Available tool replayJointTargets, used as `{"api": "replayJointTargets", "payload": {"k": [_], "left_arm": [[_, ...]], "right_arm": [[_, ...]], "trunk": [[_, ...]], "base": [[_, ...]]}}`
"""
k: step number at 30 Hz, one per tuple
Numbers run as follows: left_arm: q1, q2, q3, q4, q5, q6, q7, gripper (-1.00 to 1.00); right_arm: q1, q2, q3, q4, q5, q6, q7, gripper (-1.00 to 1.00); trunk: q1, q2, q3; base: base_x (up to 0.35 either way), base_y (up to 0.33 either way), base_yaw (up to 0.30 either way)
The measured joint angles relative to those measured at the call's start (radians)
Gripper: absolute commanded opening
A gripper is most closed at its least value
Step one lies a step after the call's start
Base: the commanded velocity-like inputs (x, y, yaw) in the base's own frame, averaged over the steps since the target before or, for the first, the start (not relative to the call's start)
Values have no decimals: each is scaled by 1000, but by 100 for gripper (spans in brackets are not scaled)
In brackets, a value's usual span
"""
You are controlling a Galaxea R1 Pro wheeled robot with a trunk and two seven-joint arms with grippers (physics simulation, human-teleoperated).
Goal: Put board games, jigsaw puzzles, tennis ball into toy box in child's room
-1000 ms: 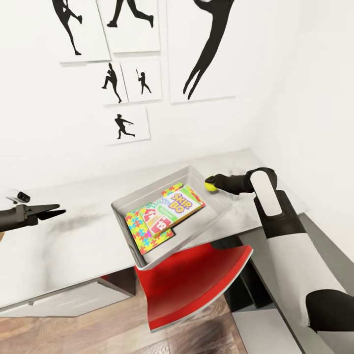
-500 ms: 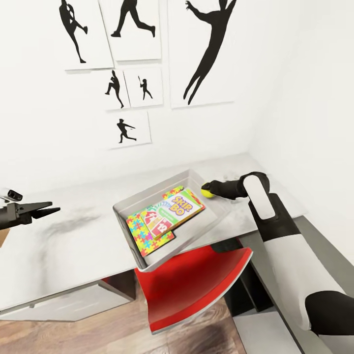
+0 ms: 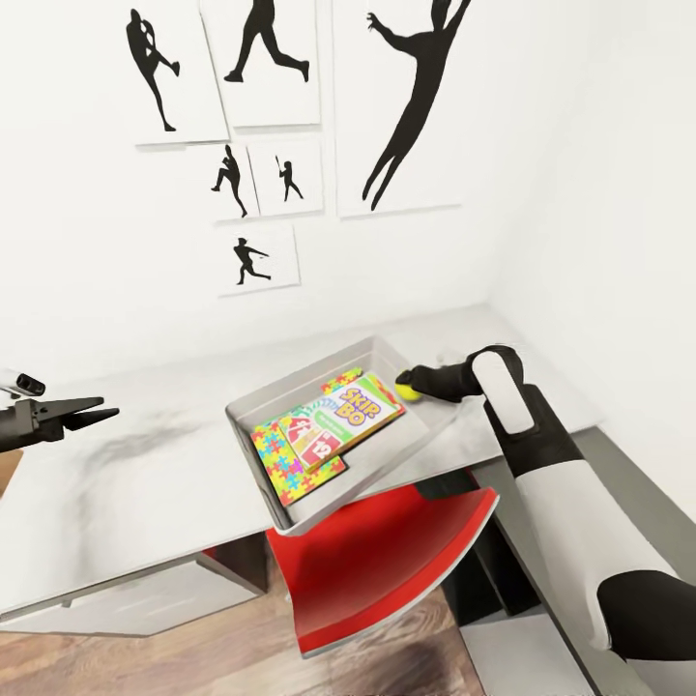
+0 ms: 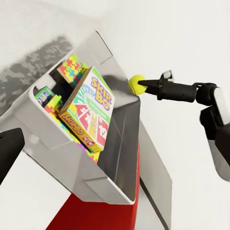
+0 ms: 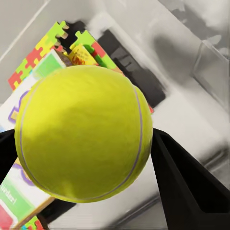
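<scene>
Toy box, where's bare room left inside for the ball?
The toy box floor is bare at its right end, between the Skip-Bo game and the wall nearest the tennis ball. Its left and middle are crowded with games and puzzles.

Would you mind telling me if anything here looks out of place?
Yes: the toy box sits skewed on the table, one corner jutting past the front edge above a red chair. The games inside lie in a loose, tilted stack.

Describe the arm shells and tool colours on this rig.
Right arm: glossy white shell, black joint bands, white panel near the wrist. Right tool: matte black, tapered fingers. Left tool: black, pointed fingers, small grey-and-black cylindrical module beside it. No cables or markings visible.
</scene>
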Motion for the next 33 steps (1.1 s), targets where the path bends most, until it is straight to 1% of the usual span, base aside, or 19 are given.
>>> {"api": "replayJointTargets", "payload": {"k": [4,7,12,33], "left_arm": [[0,-3,0,1,1,0,0,100],[0,-4,1,2,1,0,0,100],[0,-3,1,2,1,0,0,100],[0,-2,1,2,1,0,0,100]], "right_arm": [[4,2,2,5,1,0,-15,-100],[19,1,-1,-12,2,0,1,-100],[21,-1,-2,-27,2,0,3,-100],[21,0,-2,-27,3,0,3,-100]], "trunk": [[0,0,0],[0,0,0],[0,0,1],[0,0,26]], "base": [[0,0,0],[0,0,0],[0,0,0],[0,0,0]]}}
